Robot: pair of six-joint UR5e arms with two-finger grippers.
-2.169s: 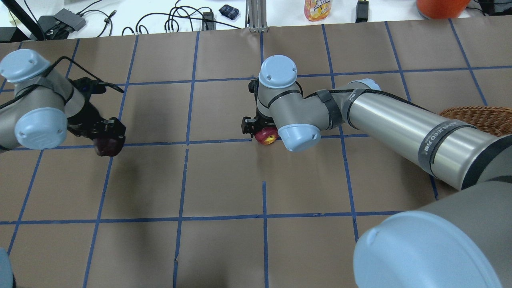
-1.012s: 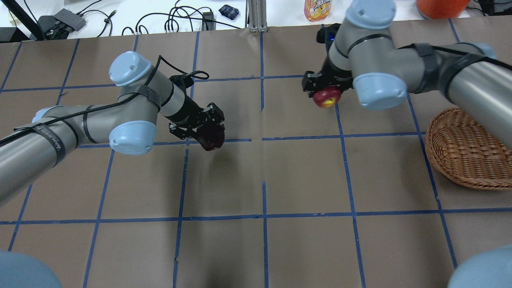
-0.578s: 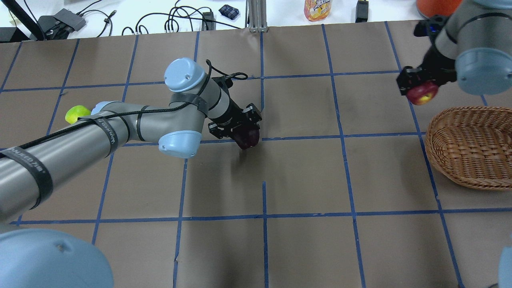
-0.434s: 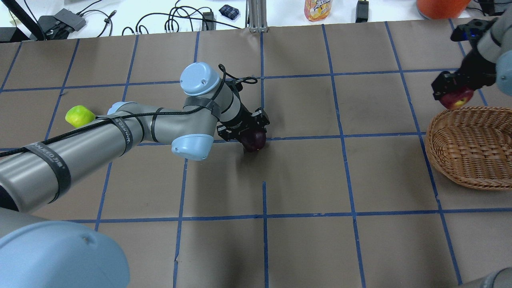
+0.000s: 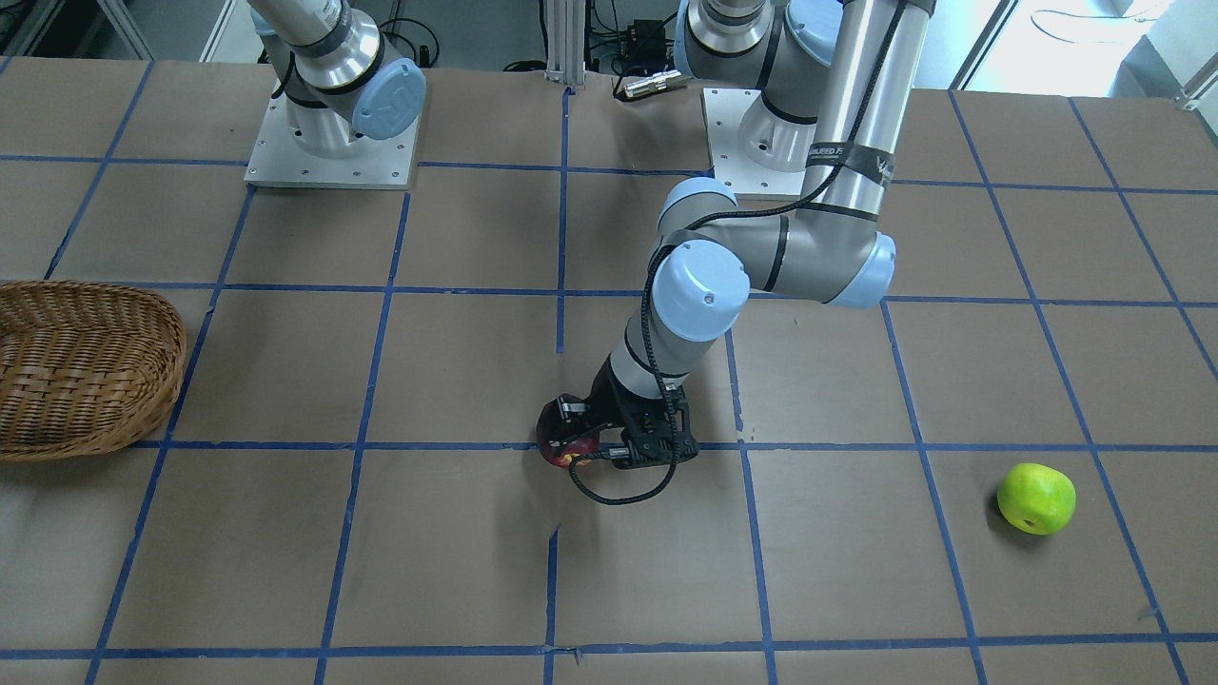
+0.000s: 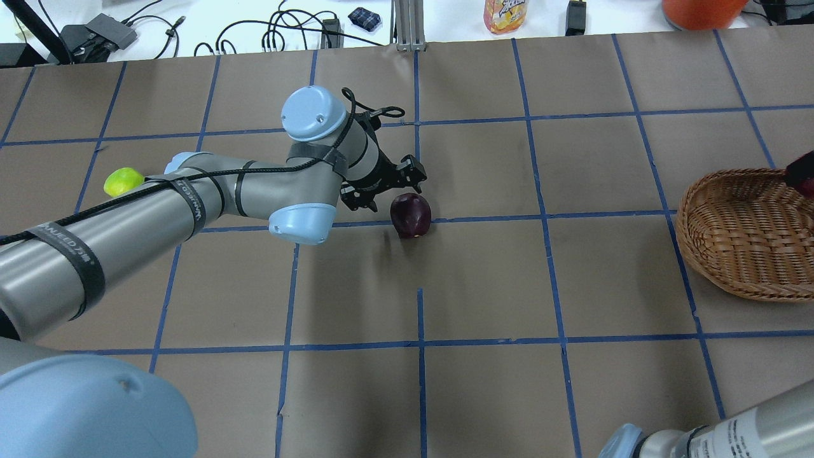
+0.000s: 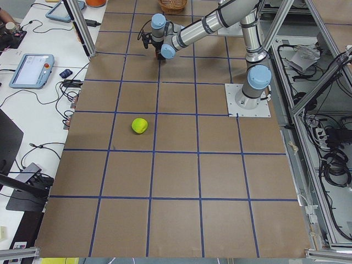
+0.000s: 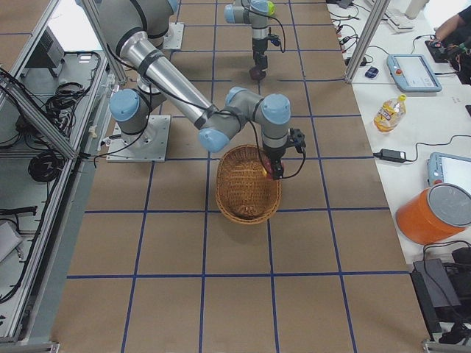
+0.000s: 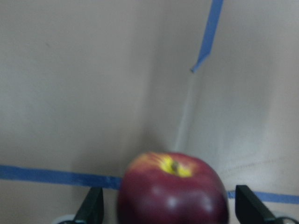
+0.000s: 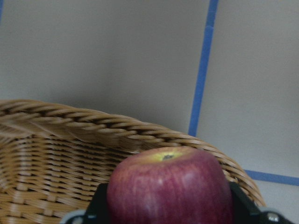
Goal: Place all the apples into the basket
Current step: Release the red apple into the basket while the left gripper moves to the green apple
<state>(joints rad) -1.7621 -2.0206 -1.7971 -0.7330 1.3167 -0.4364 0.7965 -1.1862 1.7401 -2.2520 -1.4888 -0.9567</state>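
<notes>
**Left gripper** (image 6: pixel 383 189): jaws stand wide apart and hold nothing. The dark maroon-purple round apple (image 6: pixel 410 215) rests on the brown paper-covered table (image 6: pixel 489 286), on a blue tape line near the centre of the overhead view. In the left wrist view the apple sits between the two black fingertips (image 9: pixel 92 206), with a strip of bare table showing on either side of it. Its yellowish dimple shows on the upper side in that frame. Overhead, the apple lies just below and to the right of the gripper body, apart from it.

**Right gripper** (image 8: pixel 274 169): jaws are closed on the streaky red round apple (image 10: pixel 169 186), with a black finger (image 10: pixel 239 203) against each flank. Contact appears firm, though the lower edge of the right wrist frame cuts off the fingertips. The apple hangs above the rim of the shallow oval light-brown wicker basket (image 10: pixel 51 140). The basket's interior fills the lower left of that frame and the table lies beyond the rim. Overhead, the basket sits at the right edge and only a sliver of this gripper shows at the border.

**Bright lime green round apple** (image 6: pixel 123 181): lies on the table at the left of the overhead view, partly hidden behind the left arm (image 6: pixel 127 222). It is well apart from both grippers and from the basket.
</notes>
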